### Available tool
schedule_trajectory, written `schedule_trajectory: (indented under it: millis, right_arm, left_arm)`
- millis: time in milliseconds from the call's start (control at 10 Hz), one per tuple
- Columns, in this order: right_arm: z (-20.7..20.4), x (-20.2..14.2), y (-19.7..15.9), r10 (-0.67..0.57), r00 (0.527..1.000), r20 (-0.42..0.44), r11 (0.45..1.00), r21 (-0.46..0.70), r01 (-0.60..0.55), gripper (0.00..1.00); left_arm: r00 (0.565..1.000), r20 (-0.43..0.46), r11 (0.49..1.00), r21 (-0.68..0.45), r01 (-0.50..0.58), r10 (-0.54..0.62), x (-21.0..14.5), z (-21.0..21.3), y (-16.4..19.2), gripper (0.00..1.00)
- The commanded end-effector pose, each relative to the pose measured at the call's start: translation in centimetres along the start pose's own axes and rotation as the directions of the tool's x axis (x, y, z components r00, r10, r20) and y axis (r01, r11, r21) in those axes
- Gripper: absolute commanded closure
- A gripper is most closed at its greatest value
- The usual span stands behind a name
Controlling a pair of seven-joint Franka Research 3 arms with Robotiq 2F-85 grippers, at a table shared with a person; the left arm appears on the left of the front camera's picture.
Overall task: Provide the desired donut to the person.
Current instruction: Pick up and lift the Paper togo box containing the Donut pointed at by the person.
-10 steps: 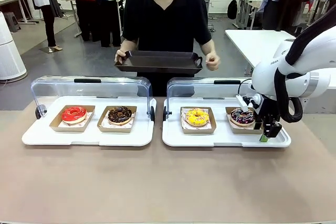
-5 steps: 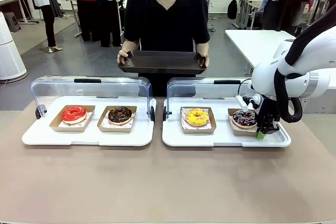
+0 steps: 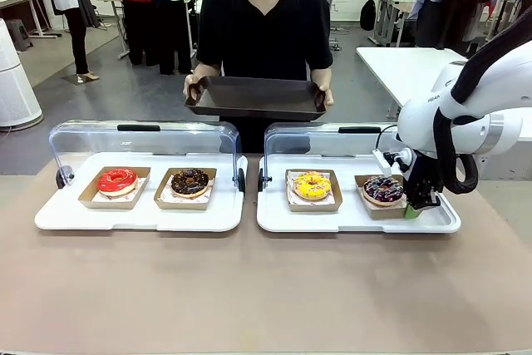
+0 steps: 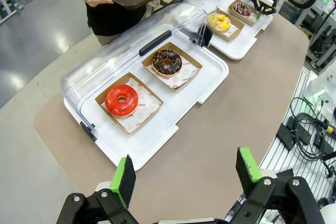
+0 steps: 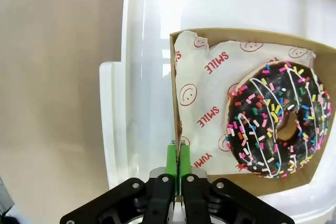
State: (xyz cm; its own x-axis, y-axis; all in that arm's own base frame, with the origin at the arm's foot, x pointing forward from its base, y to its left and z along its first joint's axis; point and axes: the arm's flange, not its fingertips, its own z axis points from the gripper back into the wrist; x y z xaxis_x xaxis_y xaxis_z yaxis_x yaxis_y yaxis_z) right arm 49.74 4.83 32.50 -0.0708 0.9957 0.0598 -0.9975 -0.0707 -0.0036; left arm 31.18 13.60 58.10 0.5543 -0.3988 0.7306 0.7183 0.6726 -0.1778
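Beige table (image 3: 266, 288), 2 white clear-lidded trays (image 3: 137, 220) side by side

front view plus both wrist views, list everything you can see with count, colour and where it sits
table: one, tan, between robot and person
display trays: two, white with clear lids raised, side by side on the table
cardboard boxes: four, brown, two in each display tray
red donut: one, left tray, left box
chocolate donut: one, dark brown, left tray, right box
yellow donut: one, right tray, left box
sprinkle donut: one, dark with coloured sprinkles, right tray, right box
serving tray: one, dark brown, held over the far edge
person: one, black T-shirt, far side, both hands on the serving tray
left fingers: two, green-padded, open above the table
right fingers: two, green-padded, shut on the rim of the sprinkle donut's box
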Motion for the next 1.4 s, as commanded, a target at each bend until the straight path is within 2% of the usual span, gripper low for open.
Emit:
schedule_trajectory:
  millis: [0, 200, 300, 400, 500, 700, 900, 1100, 1300]
  right_arm:
    - [2.3, 1.5, 1.7, -0.081, 0.996, 0.035, 0.997, 0.013, 0.08, 1.0]
    - [6.6, 2.9, 5.0, -0.173, 0.985, 0.014, 0.985, 0.025, 0.172, 1.0]
    - [8.5, 3.5, 6.9, -0.211, 0.977, -0.023, 0.974, 0.082, 0.212, 1.0]
    - [10.8, 4.1, 9.5, -0.228, 0.972, -0.056, 0.964, 0.126, 0.233, 1.0]
    - [13.0, 4.5, 11.9, -0.199, 0.978, -0.066, 0.968, 0.141, 0.207, 1.0]
    - [18.8, 4.8, 14.6, -0.207, 0.975, -0.076, 0.976, 0.048, 0.211, 1.0]
    - [24.9, 5.2, 14.0, -0.206, 0.975, -0.083, 0.975, 0.064, 0.211, 1.0]
    - [29.2, 5.8, 13.0, -0.197, 0.976, -0.089, 0.974, 0.093, 0.205, 1.0]
    - [32.3, 6.3, 11.7, -0.196, 0.979, -0.052, 0.975, 0.098, 0.2, 1.0]
  left_arm:
    - [1.0, 0.005, 1.0, -0.002, 0.0, 0.0, 0.0, 0.0, -0.1, 0.0]
    - [1.0, 0.005, 1.0, -0.002, 0.0, 0.0, 0.0, 0.0, -0.1, 0.0]
    - [1.0, 0.005, 1.0, -0.002, 0.0, 0.0, 0.0, 0.0, -0.1, 0.0]
    - [1.0, 0.005, 1.0, -0.002, 0.0, 0.0, 0.0, 0.0, -0.1, 0.0]
    - [1.0, 0.005, 1.0, -0.002, 0.0, 0.0, 0.0, 0.0, -0.1, 0.0]
    - [1.0, 0.005, 1.0, -0.002, 0.0, 0.0, 0.0, 0.0, -0.1, 0.0]
    - [1.0, 0.005, 1.0, -0.002, 0.0, 0.0, 0.0, 0.0, -0.1, 0.0]
    - [1.0, 0.005, 1.0, -0.002, 0.0, 0.0, 0.0, 0.0, -0.1, 0.0]
    - [1.0, 0.005, 1.0, -0.002, 0.0, 0.0, 0.0, 0.0, -0.1, 0.0]
